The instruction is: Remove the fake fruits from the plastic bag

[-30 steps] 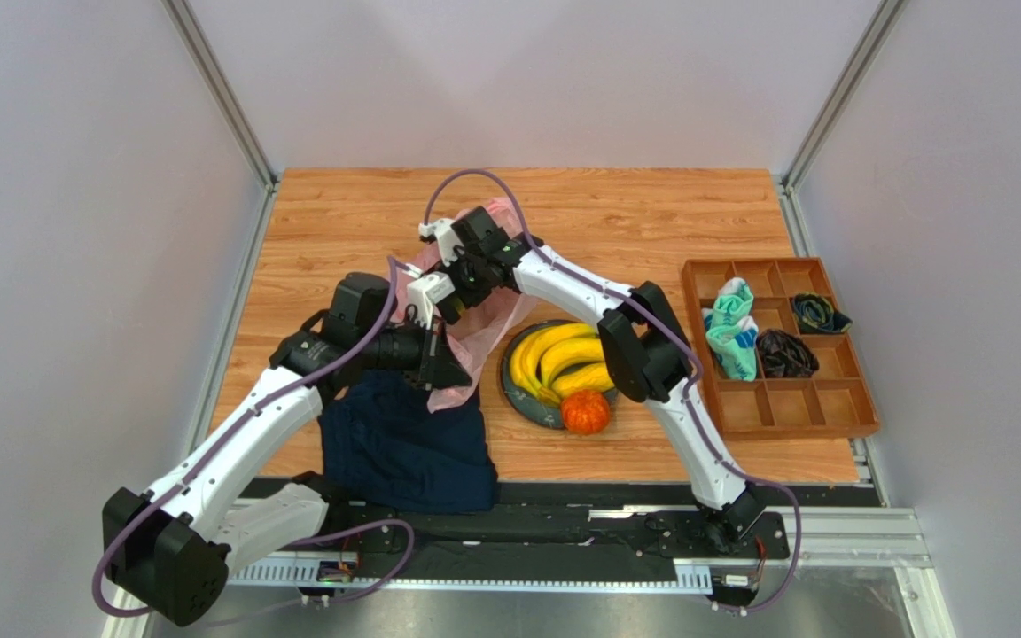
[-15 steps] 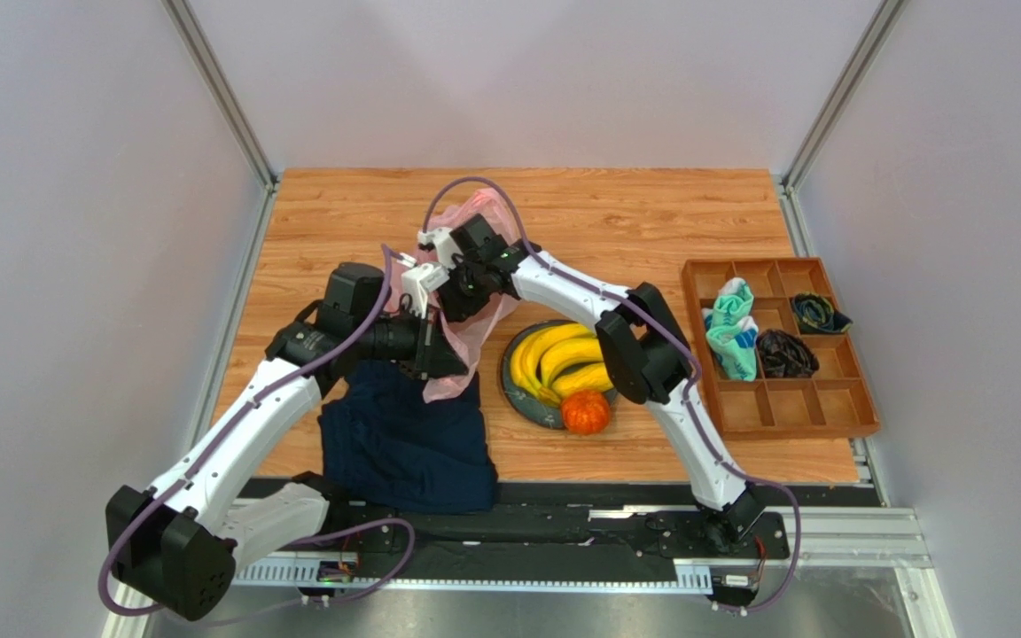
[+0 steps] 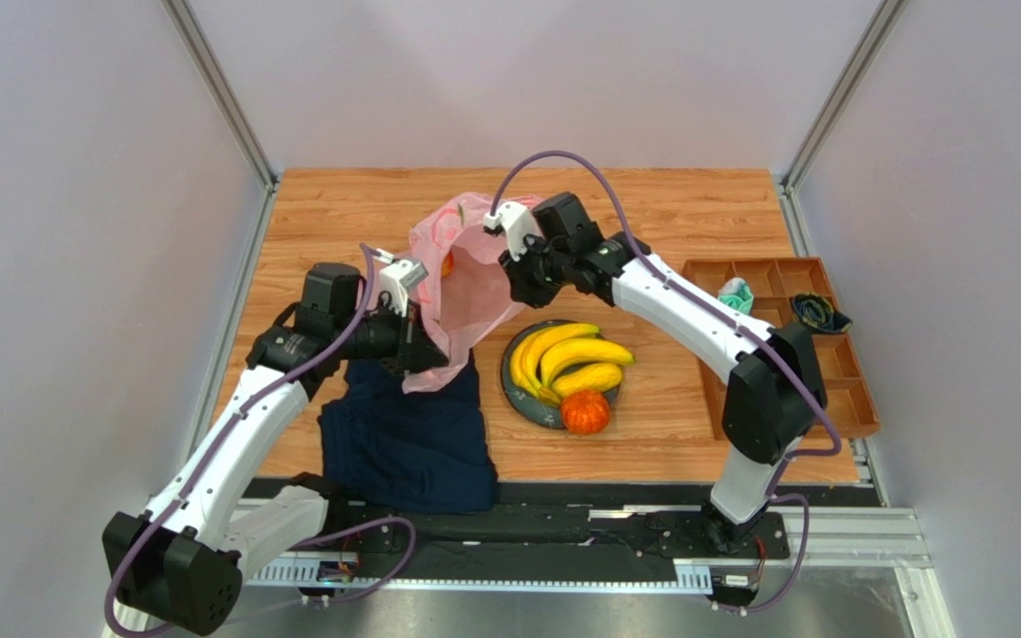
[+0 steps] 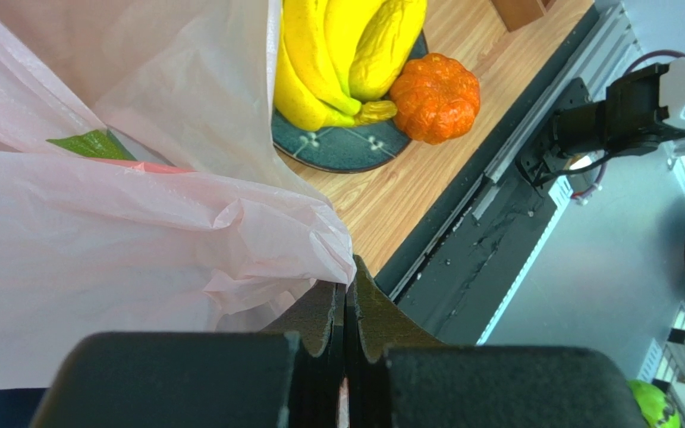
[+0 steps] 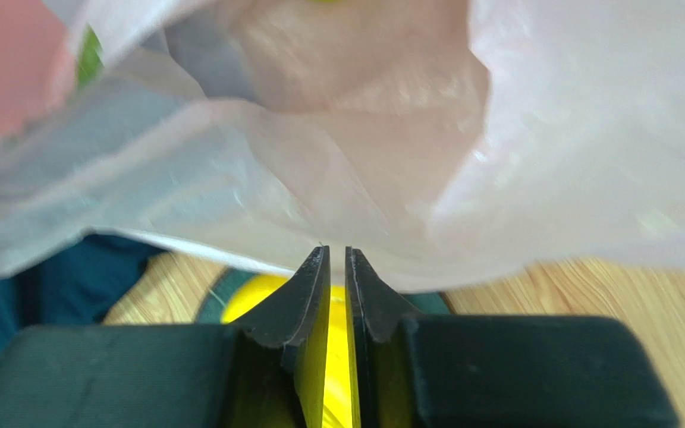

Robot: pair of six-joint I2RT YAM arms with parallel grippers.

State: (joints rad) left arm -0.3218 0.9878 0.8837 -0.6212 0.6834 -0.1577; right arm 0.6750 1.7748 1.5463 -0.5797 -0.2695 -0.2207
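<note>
Wooden bench with thin translucent pink plastic bag hanging from the left arm only — left hand clamped on one rim, right hand nearly closed, empty, in front of the bag. Keep the mouth open: a red-green fake fruit sits inside, the glossy yellow banana bunch outside.

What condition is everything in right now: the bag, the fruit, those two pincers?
plastic bag: held up, mouth open, coloured shapes inside.
left pincer: shut on the bag's edge.
right pincer: nearly shut, empty, near the bag's edge.
banana bunch: out, lying on the plate.
orange fruit: out, at the plate's rim.
navy cloth: folded, lying flat.
</note>
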